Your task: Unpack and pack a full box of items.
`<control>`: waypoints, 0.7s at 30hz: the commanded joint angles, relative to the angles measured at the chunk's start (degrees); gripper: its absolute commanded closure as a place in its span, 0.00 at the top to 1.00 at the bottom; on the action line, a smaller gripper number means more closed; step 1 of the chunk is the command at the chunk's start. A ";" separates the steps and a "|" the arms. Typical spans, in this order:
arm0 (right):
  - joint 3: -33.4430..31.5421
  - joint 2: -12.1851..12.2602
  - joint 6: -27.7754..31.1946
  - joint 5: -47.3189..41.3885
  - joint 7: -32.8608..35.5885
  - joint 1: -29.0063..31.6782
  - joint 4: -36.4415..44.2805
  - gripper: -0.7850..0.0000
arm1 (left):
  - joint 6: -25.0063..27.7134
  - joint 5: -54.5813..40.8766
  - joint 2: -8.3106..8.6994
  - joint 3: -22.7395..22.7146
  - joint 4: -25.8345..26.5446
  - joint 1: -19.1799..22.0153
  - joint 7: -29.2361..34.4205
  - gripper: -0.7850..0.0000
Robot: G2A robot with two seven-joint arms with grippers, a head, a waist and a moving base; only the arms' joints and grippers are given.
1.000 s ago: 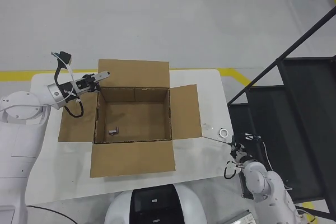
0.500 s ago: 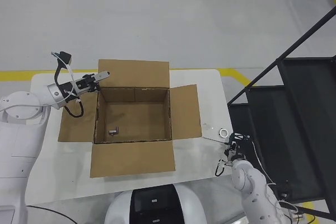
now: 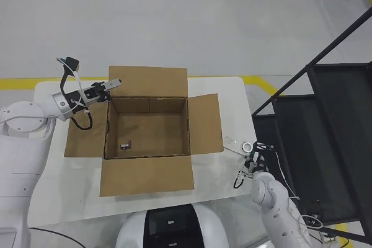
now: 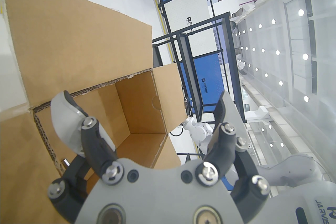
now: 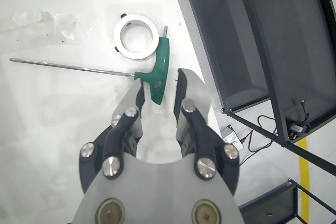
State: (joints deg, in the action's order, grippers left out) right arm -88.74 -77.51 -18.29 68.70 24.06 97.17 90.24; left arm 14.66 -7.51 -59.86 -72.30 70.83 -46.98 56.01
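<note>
Left tool (image 4: 143,104) level, spread wide. Right tool (image 5: 160,80) slanted, narrowly parted.

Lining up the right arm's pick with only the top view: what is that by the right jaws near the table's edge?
Observer: A hex key with a green T-handle. The handle's near end shows between the open jaws of the right gripper.
Operator: And the pale ring beside it?
Observer: The metal ring lies flat, its rim touching the handle's far end.
Operator: Is the left arm carrying anything?
Observer: No. The left gripper has its jaws wide open and empty, by a corner of the box.
</note>
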 commanded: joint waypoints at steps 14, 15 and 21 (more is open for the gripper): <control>-8.05 0.28 6.46 -14.30 -1.24 6.83 16.94 1.00 | 0.00 0.00 0.00 0.00 0.00 0.00 0.00 1.00; -8.39 0.20 6.84 -16.93 -1.17 6.99 18.85 1.00 | 0.00 0.00 0.00 0.00 0.00 0.00 0.00 1.00; -7.08 0.28 12.66 -21.80 0.04 6.75 28.90 1.00 | 0.00 0.00 0.00 0.00 0.00 0.00 0.00 1.00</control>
State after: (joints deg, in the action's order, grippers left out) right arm -96.23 -77.26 -6.35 47.12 23.76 104.12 118.19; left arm 14.66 -7.51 -59.86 -72.30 70.83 -46.98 56.01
